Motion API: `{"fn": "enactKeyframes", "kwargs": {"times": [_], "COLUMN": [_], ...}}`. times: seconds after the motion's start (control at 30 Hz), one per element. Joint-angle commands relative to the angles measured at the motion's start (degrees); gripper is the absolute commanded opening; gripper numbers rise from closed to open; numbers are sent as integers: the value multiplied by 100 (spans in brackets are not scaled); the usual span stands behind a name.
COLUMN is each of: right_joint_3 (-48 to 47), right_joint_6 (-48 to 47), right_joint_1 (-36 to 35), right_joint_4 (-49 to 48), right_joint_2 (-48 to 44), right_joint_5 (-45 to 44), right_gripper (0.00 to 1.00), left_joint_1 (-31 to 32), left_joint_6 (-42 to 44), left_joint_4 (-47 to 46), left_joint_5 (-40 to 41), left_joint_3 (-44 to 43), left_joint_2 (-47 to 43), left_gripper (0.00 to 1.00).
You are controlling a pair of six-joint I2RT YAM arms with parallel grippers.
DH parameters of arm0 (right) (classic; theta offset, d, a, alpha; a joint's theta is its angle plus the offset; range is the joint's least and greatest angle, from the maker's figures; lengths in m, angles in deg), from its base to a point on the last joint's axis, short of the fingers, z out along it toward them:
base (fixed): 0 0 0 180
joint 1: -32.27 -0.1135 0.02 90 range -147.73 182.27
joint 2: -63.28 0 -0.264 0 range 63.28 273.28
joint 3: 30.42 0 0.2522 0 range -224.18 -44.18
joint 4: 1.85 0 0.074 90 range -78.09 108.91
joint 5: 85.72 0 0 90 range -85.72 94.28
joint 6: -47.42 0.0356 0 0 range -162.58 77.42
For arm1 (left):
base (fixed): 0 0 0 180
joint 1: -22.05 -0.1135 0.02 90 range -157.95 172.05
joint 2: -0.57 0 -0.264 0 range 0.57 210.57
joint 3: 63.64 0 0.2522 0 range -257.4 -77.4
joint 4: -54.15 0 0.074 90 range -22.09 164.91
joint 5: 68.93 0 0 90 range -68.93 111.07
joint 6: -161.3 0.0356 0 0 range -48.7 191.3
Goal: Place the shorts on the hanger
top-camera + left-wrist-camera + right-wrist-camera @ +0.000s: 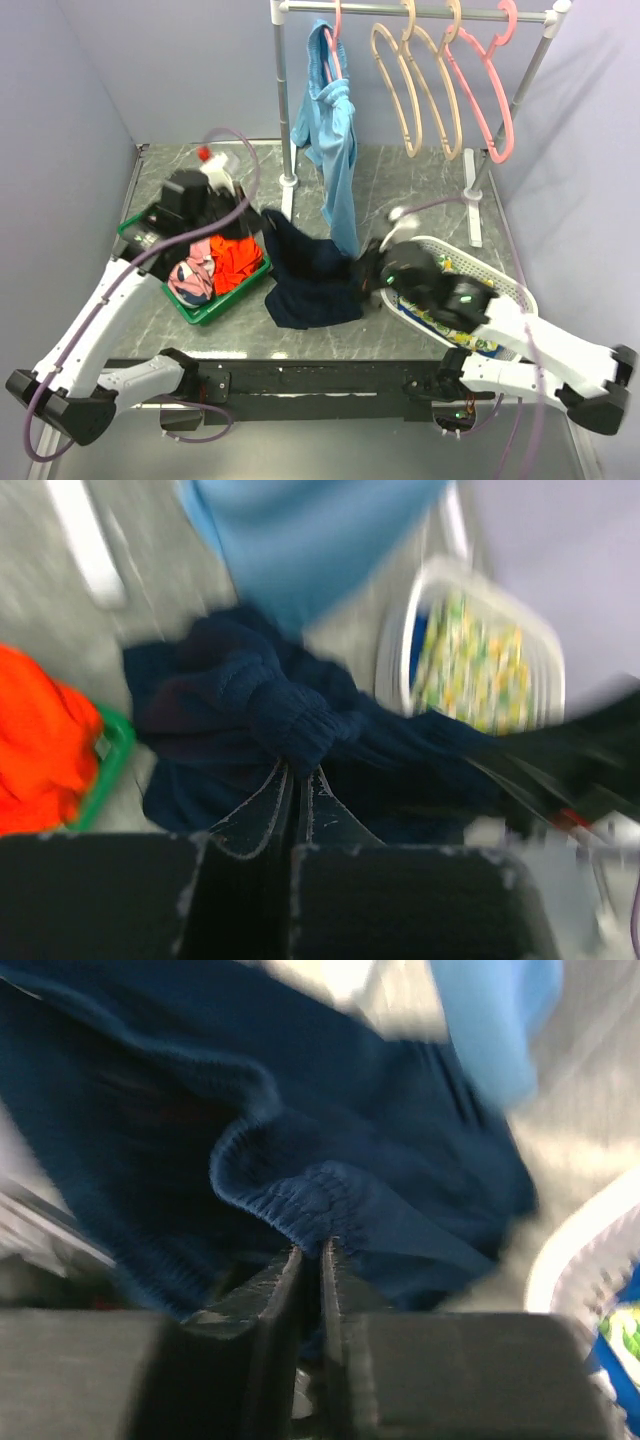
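Note:
The dark navy shorts (pixel 308 272) are stretched between my two grippers above the table's middle. My left gripper (pixel 262 222) is shut on one bunched end of the shorts (pixel 290 715). My right gripper (pixel 362 268) is shut on the elastic waistband of the shorts (pixel 330 1205). Two beige hangers (pixel 400 85) hang by their hooks from the rack rail at the back, right of the shorts and well above them.
A light-blue garment (pixel 335 140) hangs on the rack (pixel 440 12), its hem just above the shorts. A pink hanger hangs at the rail's right. A green bin (pixel 222 298) of orange and patterned clothes sits left. A white basket (pixel 500 285) sits right.

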Motion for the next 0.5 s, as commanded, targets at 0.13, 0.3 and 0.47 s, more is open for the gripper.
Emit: {"fn": "enactKeyframes", "kwargs": {"times": [0.13,0.3,0.47], "right_joint_3": [941,634,265], "right_joint_6": [-1179,-1935,-2121], "right_joint_1": [-36,-71,-176], "right_joint_4": [-1338,-2050,-2393], "right_joint_2": [492,993,1749], "right_joint_5": [891,1902,2175], "right_gripper": [57,74,73], "left_joint_1": [-2,-2,-2], "left_joint_6": [929,1061,1096], "left_joint_4": [-137,92,162], "left_joint_5": [-1546,-1546,-1467], "left_joint_3": [535,500,482], "left_joint_2": [-643,-652,-705], "left_gripper": [1,1,1]}}
